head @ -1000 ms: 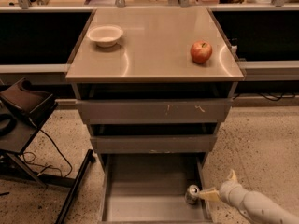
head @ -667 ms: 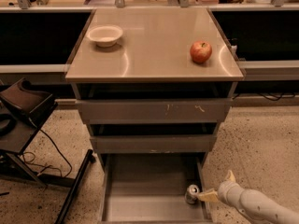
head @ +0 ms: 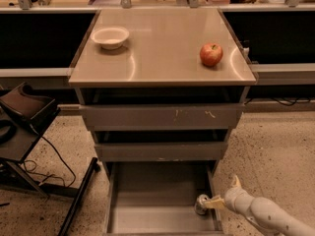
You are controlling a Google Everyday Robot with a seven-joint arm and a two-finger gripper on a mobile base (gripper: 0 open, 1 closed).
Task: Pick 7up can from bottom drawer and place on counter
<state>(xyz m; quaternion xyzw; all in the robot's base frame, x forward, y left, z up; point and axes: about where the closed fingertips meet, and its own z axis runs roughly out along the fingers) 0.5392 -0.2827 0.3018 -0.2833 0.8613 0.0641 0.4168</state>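
The bottom drawer [head: 147,220] is pulled open below the cabinet. The 7up can [head: 201,204] stands at the drawer's right side, near the wall; only its silver top and a bit of its side show. My gripper [head: 210,203], on a white arm coming in from the lower right, is right at the can, with one finger touching or just beside it. The counter [head: 162,48] is the tan top of the cabinet above.
A white bowl [head: 110,37] sits on the counter's back left and a red apple [head: 211,54] on its right. Two shallower drawers [head: 162,117] stand slightly open above the bottom one. A dark stand with cables [head: 24,127] is at the left.
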